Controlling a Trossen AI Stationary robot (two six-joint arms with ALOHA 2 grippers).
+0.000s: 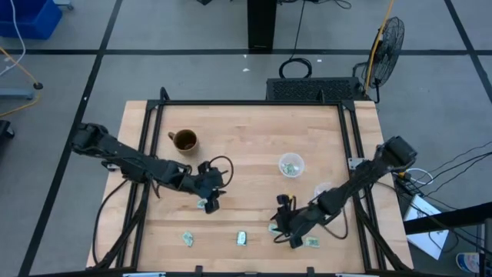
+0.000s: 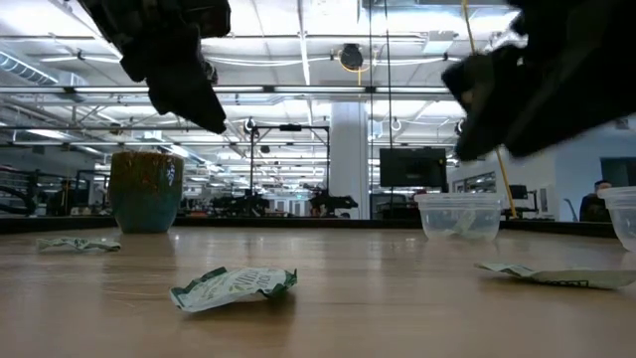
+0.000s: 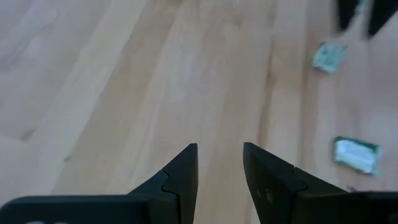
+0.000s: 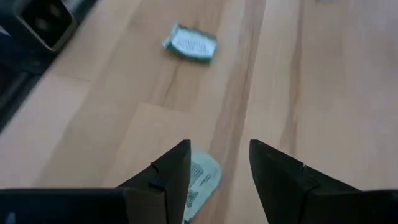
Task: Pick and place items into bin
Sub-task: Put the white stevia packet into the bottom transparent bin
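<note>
Lying under the spread right gripper (image 4: 217, 168) — a packet (image 4: 200, 177).

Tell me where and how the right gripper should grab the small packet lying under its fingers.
The pale green-and-white wrapped packet lies flat on the wooden table, partly beneath the open right gripper. Probably best: come straight down from above and pinch across its short width, fingers straddling both long edges, since a flat wrapper offers no side to hold.

Both arms are looking matte black and chunky-jointed, with black cables looping alongside them. The left gripper (image 3: 219, 171) and right gripper (image 4: 219, 168) are sporting plain, dark, wedge-shaped fingers with angular stepped edges.
</note>
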